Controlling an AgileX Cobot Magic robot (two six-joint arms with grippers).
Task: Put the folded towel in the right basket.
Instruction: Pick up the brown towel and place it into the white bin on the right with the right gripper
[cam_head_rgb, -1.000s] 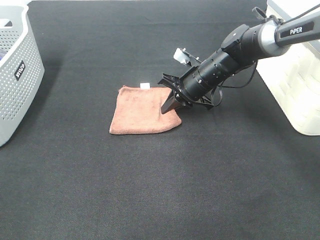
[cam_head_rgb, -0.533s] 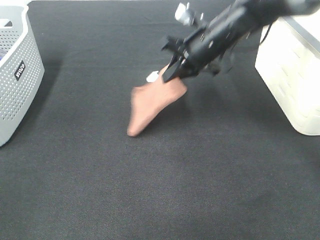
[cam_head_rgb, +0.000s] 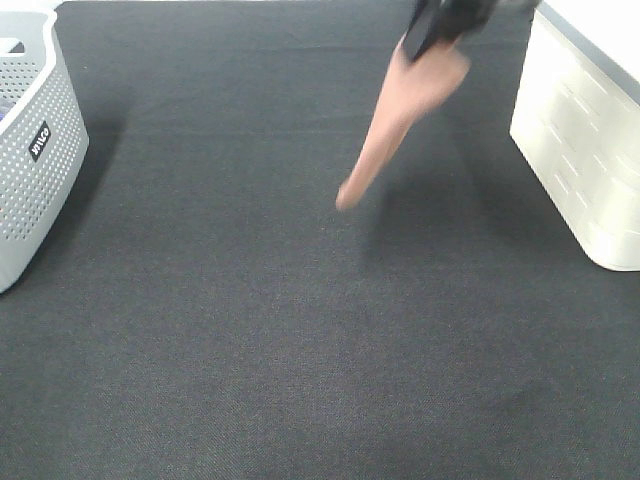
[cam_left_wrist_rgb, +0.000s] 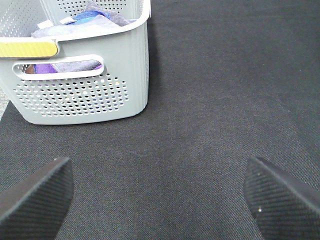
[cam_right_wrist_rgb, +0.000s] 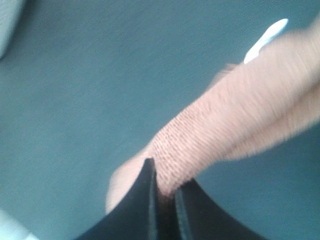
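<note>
The rust-brown folded towel (cam_head_rgb: 400, 125) hangs in the air from my right gripper (cam_head_rgb: 428, 40) at the top of the exterior view, drooping down to the left, just left of the white right basket (cam_head_rgb: 585, 150). In the right wrist view the right gripper (cam_right_wrist_rgb: 164, 192) is shut on the blurred towel (cam_right_wrist_rgb: 235, 130), whose white tag (cam_right_wrist_rgb: 266, 34) shows. My left gripper (cam_left_wrist_rgb: 160, 195) is open and empty over the black mat, its fingertips (cam_left_wrist_rgb: 37, 192) at the frame's lower corners.
A grey perforated basket (cam_head_rgb: 35, 150) with a black label stands at the left edge; in the left wrist view it (cam_left_wrist_rgb: 80, 95) holds blue and purple cloths. A black mat (cam_head_rgb: 250, 330) covers the table.
My right gripper has lifted the towel off the mat and carried it up and to the right toward the white basket. The towel now hangs folded in the air.
</note>
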